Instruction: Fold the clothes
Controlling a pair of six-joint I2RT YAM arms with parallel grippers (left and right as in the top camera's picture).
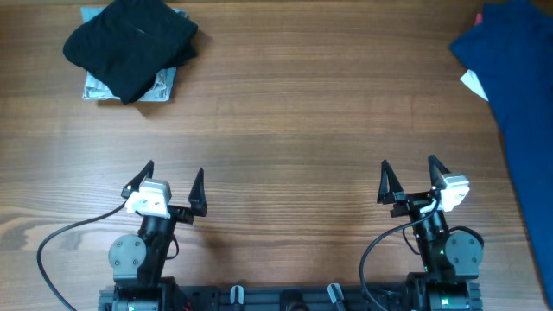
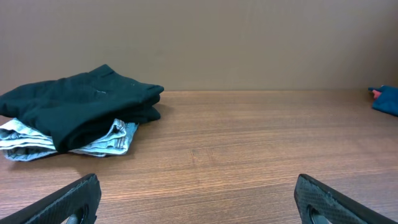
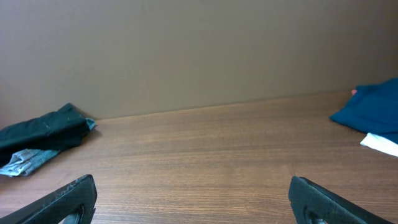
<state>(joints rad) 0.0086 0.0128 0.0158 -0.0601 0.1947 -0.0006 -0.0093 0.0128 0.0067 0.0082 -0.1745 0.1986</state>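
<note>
The royal-blue shirt [image 1: 518,95] lies bunched along the table's right edge, running off the frame; it also shows in the right wrist view [image 3: 373,112] and as a small patch in the left wrist view [image 2: 387,99]. A white piece [image 1: 473,84] shows at its left edge. My left gripper [image 1: 170,186] is open and empty near the front left. My right gripper [image 1: 408,179] is open and empty near the front right, left of the shirt. Both are apart from the shirt. No collar or buttons are visible.
A folded black garment [image 1: 130,43] lies on a folded light-grey patterned garment [image 1: 160,86] at the back left, also in the left wrist view [image 2: 81,109]. A small red bit [image 1: 479,17] shows by the shirt's top. The wooden table [image 1: 294,121] spans the view.
</note>
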